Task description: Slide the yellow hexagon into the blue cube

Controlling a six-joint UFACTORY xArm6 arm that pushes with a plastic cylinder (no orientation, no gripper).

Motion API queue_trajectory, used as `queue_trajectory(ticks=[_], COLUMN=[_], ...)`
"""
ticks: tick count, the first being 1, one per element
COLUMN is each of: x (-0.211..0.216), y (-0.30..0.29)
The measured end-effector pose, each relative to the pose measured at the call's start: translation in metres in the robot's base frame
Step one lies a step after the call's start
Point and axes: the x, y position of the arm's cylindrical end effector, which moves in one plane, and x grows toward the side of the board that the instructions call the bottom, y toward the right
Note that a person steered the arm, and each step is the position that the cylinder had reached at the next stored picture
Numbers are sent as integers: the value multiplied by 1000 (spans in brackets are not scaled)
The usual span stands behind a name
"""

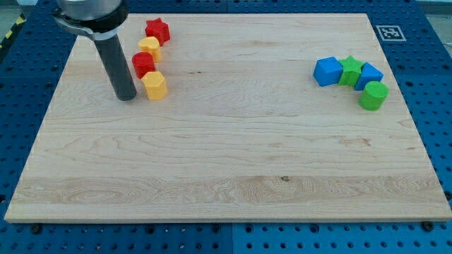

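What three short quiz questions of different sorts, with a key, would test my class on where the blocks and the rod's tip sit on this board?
1. True or false: my tip is just to the view's left of the yellow hexagon.
2. Multiple choice: the blue cube lies at the view's (A) bottom left, (B) upper right, (C) centre.
3. Fill in: the block directly at the view's right of the blue cube is the ____ star.

Key: 1 true, though whether they touch cannot be told. 2 B. 3 green.
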Motion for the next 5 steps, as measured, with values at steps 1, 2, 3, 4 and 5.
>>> queue_trajectory(ticks=[1, 2, 3, 4, 5], x=[-12, -15, -16, -16, -10], y=[10, 33, 77, 118, 160])
